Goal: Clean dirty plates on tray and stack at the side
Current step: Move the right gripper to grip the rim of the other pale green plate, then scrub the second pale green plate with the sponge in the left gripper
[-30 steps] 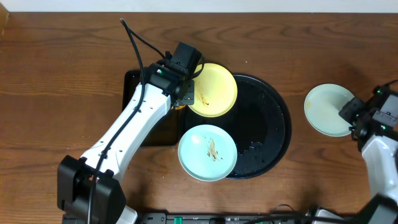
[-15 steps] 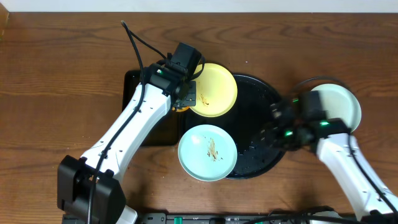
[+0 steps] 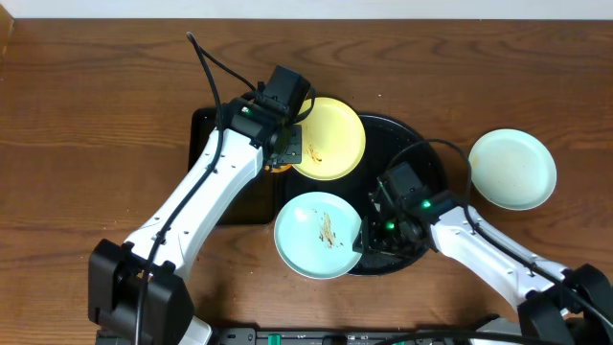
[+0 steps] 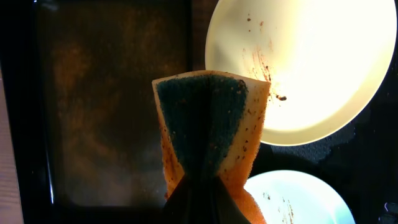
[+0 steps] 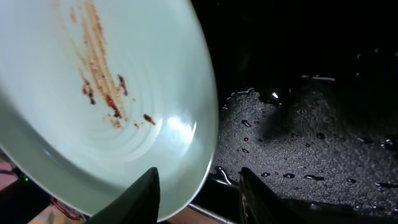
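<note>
The right gripper (image 5: 199, 175) stands with its two fingers (image 5: 147, 194) spread. The lower right rim of the smeared mint plate (image 5: 106, 93) lies in the gap between them; whether either finger touches it cannot be told. To the right of that rim the round tray (image 5: 311, 124) is bare, black and beaded with water.

In the overhead view this mint plate (image 3: 319, 235) overhangs the round tray's lower left edge onto the table (image 3: 96, 96). The right gripper (image 3: 369, 240) sits at its right edge, and the tray's right half is free.

The left gripper (image 4: 200, 190) is clamped on an orange sponge (image 4: 208, 127), its blue-green face showing. The sponge hangs just beside the left edge of the yellow plate (image 4: 305, 62), which bears brown specks. At left lies the rectangular black tray (image 4: 112, 99).

Overhead, the yellow plate (image 3: 328, 137) overlaps the round tray's upper left rim. A clean mint plate (image 3: 512, 169) rests on the table at right, apart from the round tray.
</note>
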